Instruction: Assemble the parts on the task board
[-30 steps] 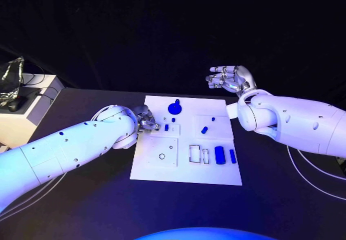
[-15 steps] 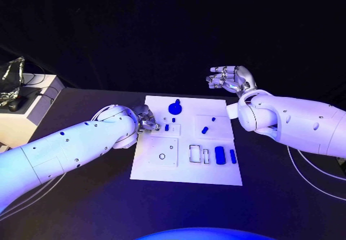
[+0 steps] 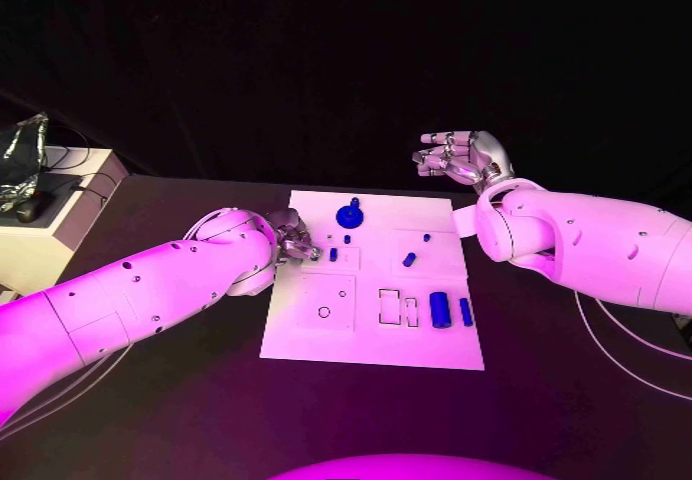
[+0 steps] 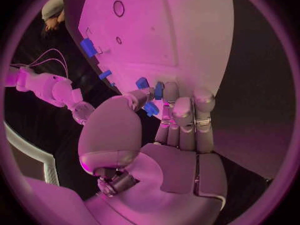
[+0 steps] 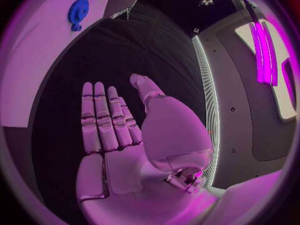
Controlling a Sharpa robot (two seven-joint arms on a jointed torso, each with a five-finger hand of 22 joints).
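Held above the far-left part of the task board (image 3: 368, 340), the left hand (image 3: 293, 243) had its fingers (image 4: 181, 116) together, pinching a small blue part (image 4: 150, 108). The right hand (image 3: 462, 155) hung beyond the board, fingers apart and holding nothing. Other blue parts, including a round gear (image 3: 349, 213), lay on the board

— How many boards?
— One task board (image 3: 372, 345), at the middle of the frame.
— And blue parts on it?
— Seven, as far as I can count: one round gear (image 3: 349, 214) at the upper middle, four small pieces below it, such as the oblong piece (image 3: 410, 260), and at the lower right one thick block (image 3: 440, 309) beside one thin bar (image 3: 466, 311).
— Hands?
— Two: one left hand (image 3: 296, 243) and one right hand (image 3: 459, 155).
— Tables?
— One black table (image 3: 188, 400).
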